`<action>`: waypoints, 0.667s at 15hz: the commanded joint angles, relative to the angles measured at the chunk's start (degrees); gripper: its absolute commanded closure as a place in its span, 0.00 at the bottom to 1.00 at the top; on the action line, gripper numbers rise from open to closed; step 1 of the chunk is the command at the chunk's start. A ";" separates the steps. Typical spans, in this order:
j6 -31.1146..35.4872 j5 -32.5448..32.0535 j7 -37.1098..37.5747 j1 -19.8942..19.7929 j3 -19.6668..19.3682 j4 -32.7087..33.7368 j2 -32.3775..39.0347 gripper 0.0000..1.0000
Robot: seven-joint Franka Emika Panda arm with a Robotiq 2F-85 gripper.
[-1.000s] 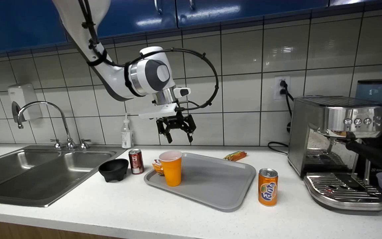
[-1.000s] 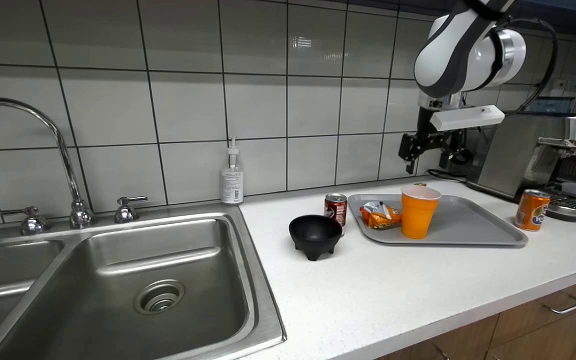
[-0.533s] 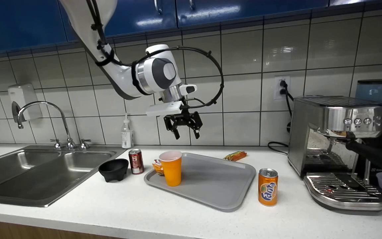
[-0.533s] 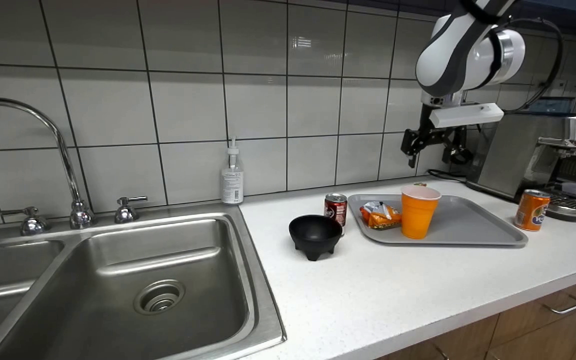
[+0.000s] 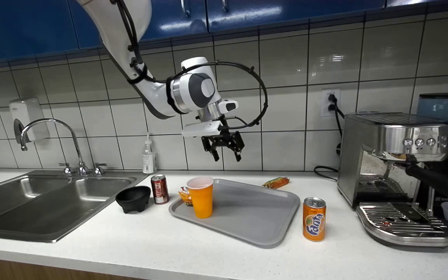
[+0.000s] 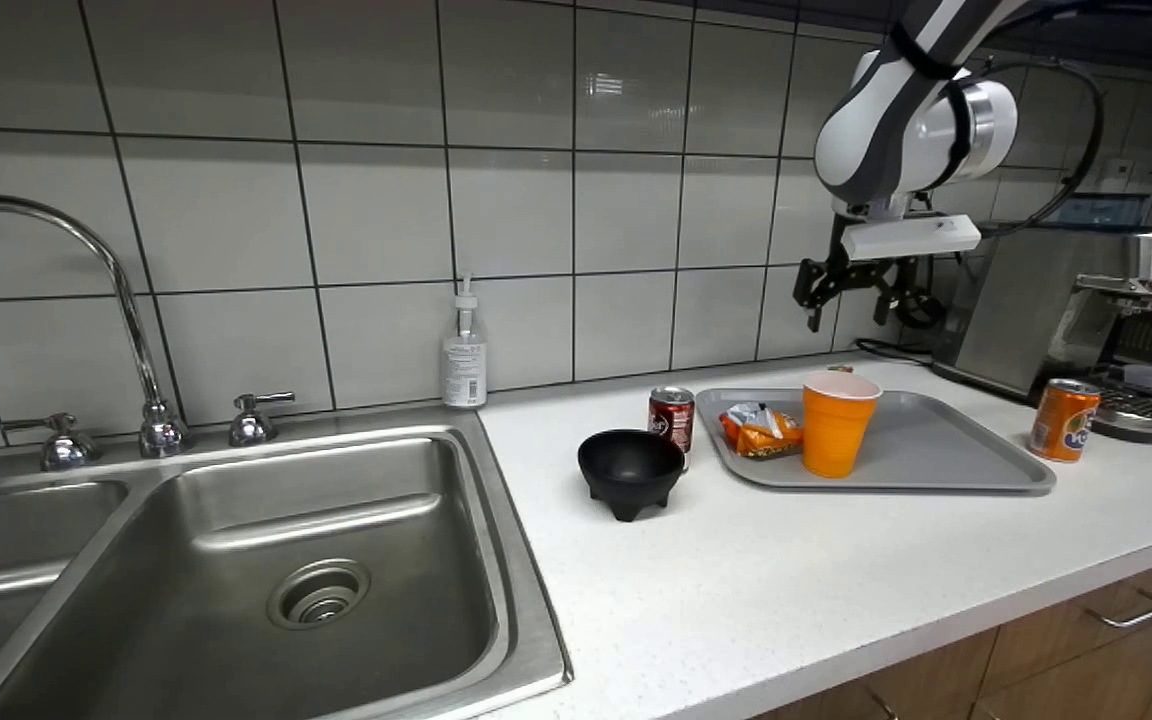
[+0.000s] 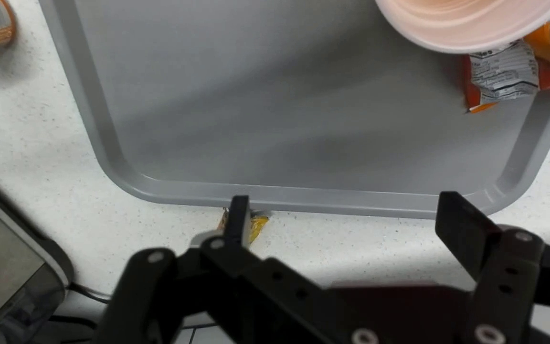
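Observation:
My gripper [image 5: 227, 157] hangs open in the air above the back part of the grey tray [image 5: 251, 214], holding and touching nothing. In the wrist view its fingers [image 7: 237, 220] are spread wide over the tray's rear rim. An orange cup [image 5: 201, 199] stands upright on the tray, and a crumpled orange snack bag [image 6: 761, 432] lies beside it. Behind the tray, on the counter, is an orange-and-green wrapped packet [image 5: 275, 182]; one finger hides part of it in the wrist view. An orange Fanta can [image 5: 314, 219] stands upright beside the tray.
A dark red can [image 5: 159, 189] and a black footed bowl [image 6: 630, 470] stand between the tray and the steel sink [image 6: 496, 600]. An espresso machine [image 5: 399, 171] occupies the far end. A soap bottle [image 6: 464, 350] is by the tiled wall; blue cabinets [image 5: 286, 11] hang overhead.
In an exterior view the arm and gripper have shifted right, toward the espresso machine. The gripper has stayed open, and the objects on the counter have not moved.

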 commanded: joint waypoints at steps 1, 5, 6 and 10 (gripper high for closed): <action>-1.06 1.68 1.48 -0.76 -0.07 5.63 3.90 0.00; -1.49 3.02 2.20 -1.34 -0.43 9.93 7.49 0.00; -1.47 3.25 2.41 -1.51 -0.52 11.04 8.42 0.00; -1.95 4.46 3.07 -2.04 -0.87 15.20 11.75 0.00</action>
